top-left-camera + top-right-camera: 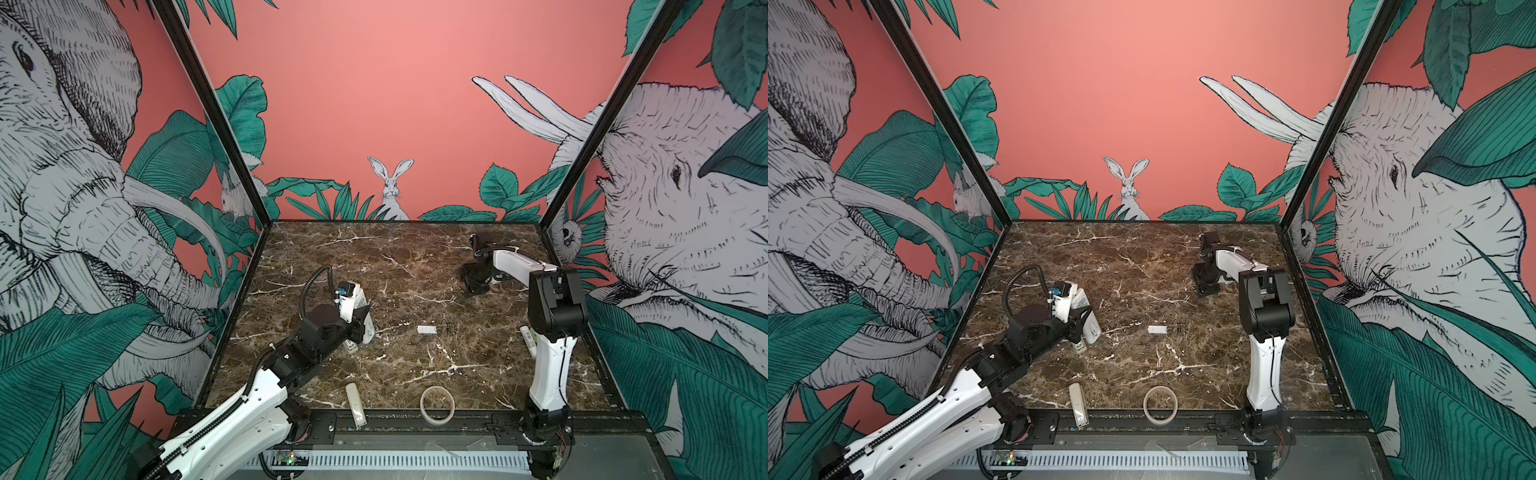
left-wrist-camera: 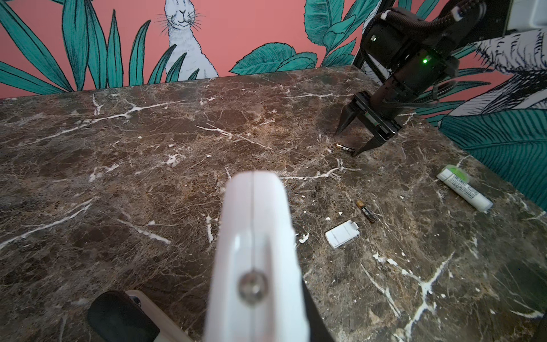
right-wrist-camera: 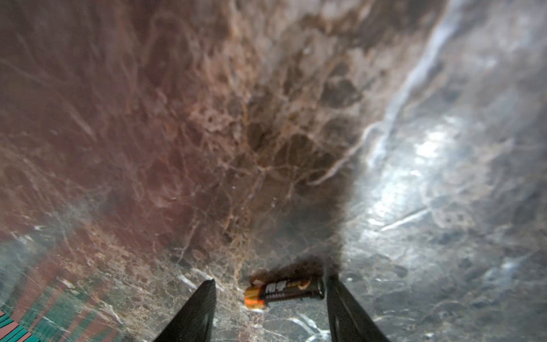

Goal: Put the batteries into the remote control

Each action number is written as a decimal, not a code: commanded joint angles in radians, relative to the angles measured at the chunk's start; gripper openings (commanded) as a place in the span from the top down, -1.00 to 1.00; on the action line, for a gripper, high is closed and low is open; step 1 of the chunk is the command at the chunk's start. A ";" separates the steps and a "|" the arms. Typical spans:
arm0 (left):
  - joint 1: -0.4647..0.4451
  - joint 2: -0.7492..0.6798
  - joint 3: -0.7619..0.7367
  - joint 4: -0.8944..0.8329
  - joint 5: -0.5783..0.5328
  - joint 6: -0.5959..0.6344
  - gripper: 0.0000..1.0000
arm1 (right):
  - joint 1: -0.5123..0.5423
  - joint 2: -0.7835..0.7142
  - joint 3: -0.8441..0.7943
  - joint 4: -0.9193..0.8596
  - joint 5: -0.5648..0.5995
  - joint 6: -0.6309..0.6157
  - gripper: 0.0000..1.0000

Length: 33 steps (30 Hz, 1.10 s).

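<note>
My left gripper point(image 1: 356, 328) is shut on the white remote control point(image 1: 360, 309) and holds it tilted up off the marble at the left. In the left wrist view the remote control point(image 2: 254, 231) fills the middle, its end pointing away. At the far right my right gripper point(image 1: 473, 286) stands open with its tips down on the marble. A black and orange battery point(image 3: 284, 291) lies flat between the fingers of the right gripper point(image 3: 270, 279), lengthwise across the gap, one end close to a finger. Another battery point(image 2: 366, 210) lies loose near a small white battery cover point(image 2: 342, 234).
The white cover point(image 1: 427, 329) lies mid-table. A grey-white stick with a label point(image 1: 528, 338) lies behind the right arm. At the front edge are a small cream remote point(image 1: 356, 403) and a ring of clear tape point(image 1: 436, 404). Patterned walls enclose three sides.
</note>
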 commanded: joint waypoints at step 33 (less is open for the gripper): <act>0.032 -0.029 0.014 0.011 0.027 -0.018 1.00 | 0.014 0.160 0.173 -0.371 0.220 -0.606 0.78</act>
